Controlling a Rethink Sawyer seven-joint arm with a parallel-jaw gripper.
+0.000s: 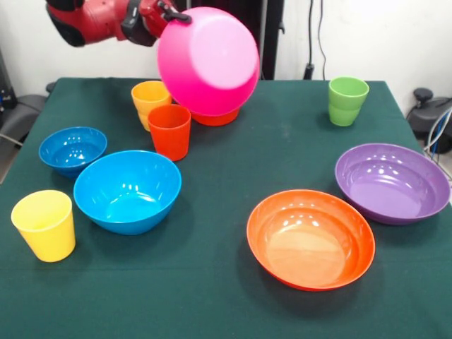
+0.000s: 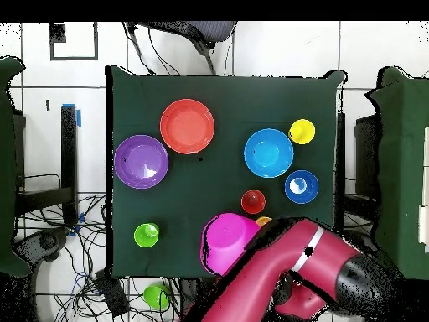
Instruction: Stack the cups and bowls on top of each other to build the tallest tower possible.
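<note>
Nearest the front camera: wide shallow orange bowl (image 1: 311, 239), mouth up, right of centre on the table (image 1: 212, 296). Wide shallow purple bowl (image 1: 392, 182) just behind and right of it, apart. Yellow cup (image 1: 44, 225) upright at near left. Medium blue bowl (image 1: 128, 191) beside it, small blue bowl (image 1: 73, 150) farther left and back. All mouth up, none nested.

Mid-left: orange-red cup (image 1: 169, 132) upright, second yellow cup (image 1: 150, 101) just behind it, touching or nearly so. Green cup (image 1: 347, 100) stands alone at far right.

Large pink bowl (image 1: 208, 62) is off the table, tilted so its underside faces the front camera, carried at the end of the red arm (image 1: 99, 21). Gripper (image 1: 171, 15) sits at the bowl's upper rim; jaws closed, pinching the rim, which explains the hanging tilt.

Small orange bowl (image 1: 215, 116) shows only as a sliver below the pink one, on the cloth at the far side.

Judgement: no tower standing yet. Pink bowl, the widest deep one, suits a base; its position above the small orange bowl suggests it is about to be set over or beside it.
</note>
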